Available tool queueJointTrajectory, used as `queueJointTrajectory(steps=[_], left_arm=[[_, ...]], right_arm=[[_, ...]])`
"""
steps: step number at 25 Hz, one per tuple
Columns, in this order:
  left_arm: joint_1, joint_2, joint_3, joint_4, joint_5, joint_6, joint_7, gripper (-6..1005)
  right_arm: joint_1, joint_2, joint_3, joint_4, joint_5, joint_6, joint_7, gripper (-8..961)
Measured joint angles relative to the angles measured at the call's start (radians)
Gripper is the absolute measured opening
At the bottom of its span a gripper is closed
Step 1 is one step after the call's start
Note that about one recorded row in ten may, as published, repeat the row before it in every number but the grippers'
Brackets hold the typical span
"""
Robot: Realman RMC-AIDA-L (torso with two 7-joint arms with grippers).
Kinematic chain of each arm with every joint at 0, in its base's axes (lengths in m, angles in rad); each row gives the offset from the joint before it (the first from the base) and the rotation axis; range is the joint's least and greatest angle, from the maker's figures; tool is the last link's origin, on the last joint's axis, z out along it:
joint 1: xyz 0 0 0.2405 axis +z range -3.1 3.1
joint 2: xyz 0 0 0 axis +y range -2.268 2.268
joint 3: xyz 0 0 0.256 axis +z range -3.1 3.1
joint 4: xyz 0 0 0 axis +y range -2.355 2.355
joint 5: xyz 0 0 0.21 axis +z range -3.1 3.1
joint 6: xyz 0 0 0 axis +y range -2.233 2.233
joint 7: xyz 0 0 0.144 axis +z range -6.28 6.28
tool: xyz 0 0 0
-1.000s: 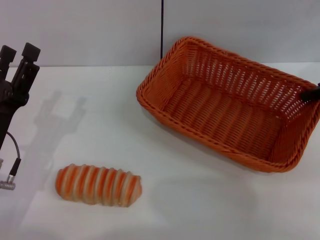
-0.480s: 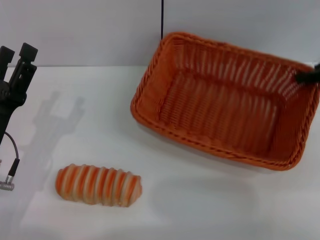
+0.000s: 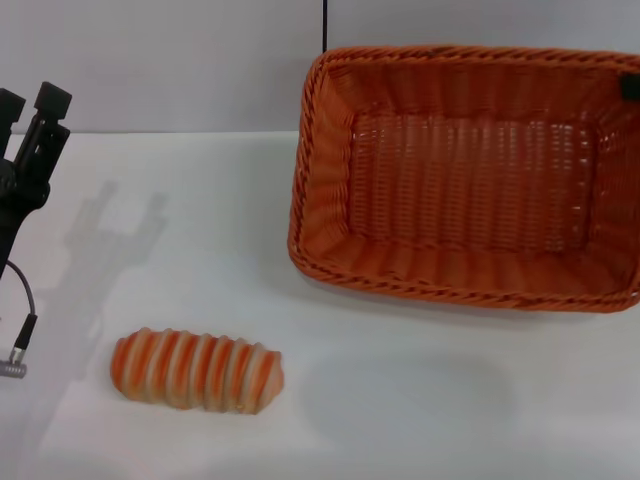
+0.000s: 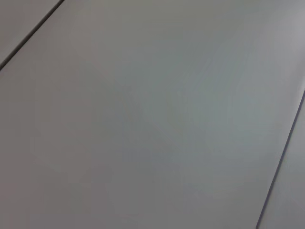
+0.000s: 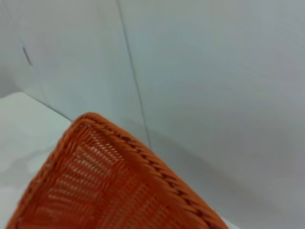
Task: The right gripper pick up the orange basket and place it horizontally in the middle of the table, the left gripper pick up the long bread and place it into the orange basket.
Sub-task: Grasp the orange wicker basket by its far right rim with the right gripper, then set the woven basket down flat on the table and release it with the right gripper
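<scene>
The orange basket (image 3: 470,180) hangs above the table (image 3: 400,400) at the right, tipped so its open inside faces the head camera. A black bit of my right gripper (image 3: 631,86) sits on its far right rim, shut on it. The right wrist view shows one braided corner of the basket (image 5: 95,191) against the wall. The long bread (image 3: 196,370), striped orange and cream, lies on the table at the front left. My left gripper (image 3: 28,105) stands open at the far left edge, well behind the bread and holding nothing.
A grey wall with a dark vertical seam (image 3: 324,25) backs the table. A cable with a metal plug (image 3: 14,368) hangs from the left arm beside the bread. The basket's shadow (image 3: 410,395) falls on the table in front of it.
The basket has risen off the table, swung from a diagonal to level across the view, and tipped its opening toward the camera. The bread and the left arm have stayed put.
</scene>
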Motion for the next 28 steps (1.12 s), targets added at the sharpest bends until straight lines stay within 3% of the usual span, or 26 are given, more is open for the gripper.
queueJointTrajectory(steps=[6, 12, 18, 25, 28], left_arm=[[-0.008, 0.0, 0.0, 0.0, -0.001, -0.003, -0.001, 796], [-0.013, -0.001, 0.0, 0.003, -0.001, -0.006, -0.001, 795], [-0.015, -0.002, 0.0, 0.003, 0.002, -0.007, -0.001, 794], [-0.014, -0.003, 0.003, 0.003, 0.002, -0.007, -0.001, 793], [-0.014, -0.003, 0.003, 0.004, 0.002, -0.007, -0.001, 793]], right_arm=[[-0.016, -0.011, 0.071, -0.003, 0.084, 0.115, -0.131, 181], [-0.004, -0.021, 0.06, 0.082, 0.089, 0.134, -0.167, 181], [0.011, 0.001, 0.033, 0.204, 0.078, 0.09, -0.234, 181], [0.03, 0.008, 0.004, 0.305, 0.077, 0.065, -0.279, 180], [0.042, 0.028, -0.025, 0.343, 0.076, 0.054, -0.301, 180]])
